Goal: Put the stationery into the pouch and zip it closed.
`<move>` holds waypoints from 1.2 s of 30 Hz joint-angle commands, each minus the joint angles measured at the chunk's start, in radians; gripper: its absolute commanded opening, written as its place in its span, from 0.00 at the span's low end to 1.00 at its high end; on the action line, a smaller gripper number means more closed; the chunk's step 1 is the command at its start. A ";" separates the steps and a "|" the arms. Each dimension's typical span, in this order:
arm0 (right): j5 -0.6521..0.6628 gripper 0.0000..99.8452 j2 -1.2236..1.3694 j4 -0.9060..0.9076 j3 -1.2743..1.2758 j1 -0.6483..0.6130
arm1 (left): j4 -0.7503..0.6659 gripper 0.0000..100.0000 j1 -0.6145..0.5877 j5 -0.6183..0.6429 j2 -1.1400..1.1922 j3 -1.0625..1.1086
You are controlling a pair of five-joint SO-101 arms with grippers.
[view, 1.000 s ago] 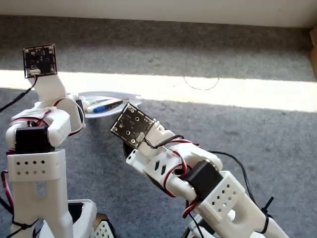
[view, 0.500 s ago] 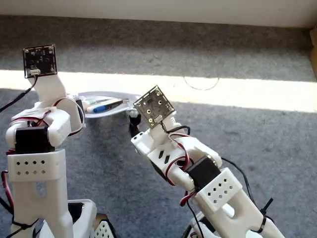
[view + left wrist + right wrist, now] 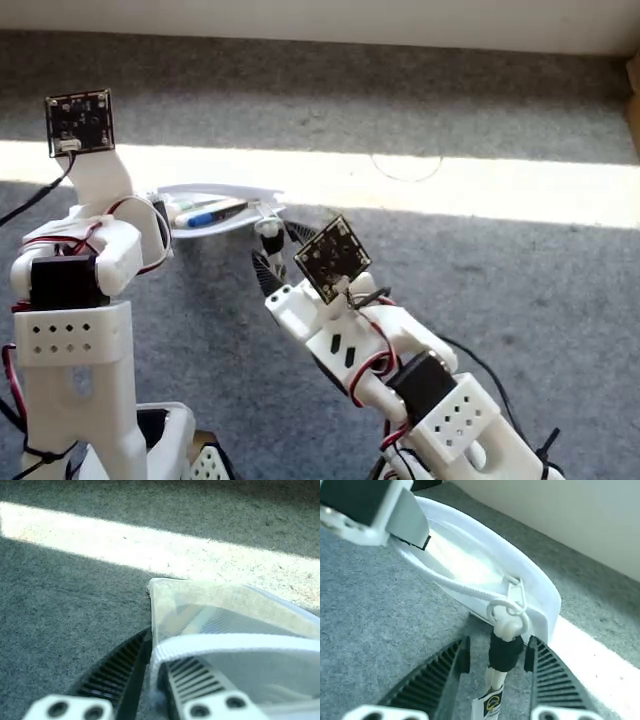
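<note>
Black ridged fingers point(image 3: 445, 675) of the right gripper point(image 3: 497, 652) stand apart on either side of the zipper pull point(image 3: 506, 650), a dark toggle hanging from a pale ring, without visibly pinching it. The ring hooks into the slider point(image 3: 514, 587) at the near end of the white pouch point(image 3: 470, 565), whose mouth gapes open from there toward the far end. At that far end the left gripper point(image 3: 152, 650) is clamped on the pouch's rim, with the white binding and mesh wall caught between its jaws and the end lifted a little off the grey, carpet-like tabletop point(image 3: 450, 300). In the high view the pouch lies across a bright strip of sunlight, and a blue-tipped pen point(image 3: 207, 216) appears to sit inside it. No loose stationery is visible on the tabletop around it. The packing therefore looks done and the step in hand is the zipping. The next move calls for the right gripper to close firmly on the toggle and draw the slider along the open mouth toward the held end. The left gripper must hold the rim taut so the soft pouch does not bunch or drag.
</note>
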 commanded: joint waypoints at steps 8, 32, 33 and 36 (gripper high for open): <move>-0.005 0.18 0.041 -0.111 0.001 -0.005 | -0.023 0.00 -0.007 -0.008 0.002 -0.008; -0.005 0.10 0.119 -0.145 -0.001 -0.005 | -0.020 0.00 -0.007 -0.008 0.002 -0.008; -0.005 0.10 0.120 -0.145 -0.001 -0.005 | -0.020 0.00 -0.007 -0.008 0.002 -0.008; -0.006 0.10 0.120 -0.145 -0.001 -0.005 | -0.020 0.00 -0.007 -0.008 0.002 -0.008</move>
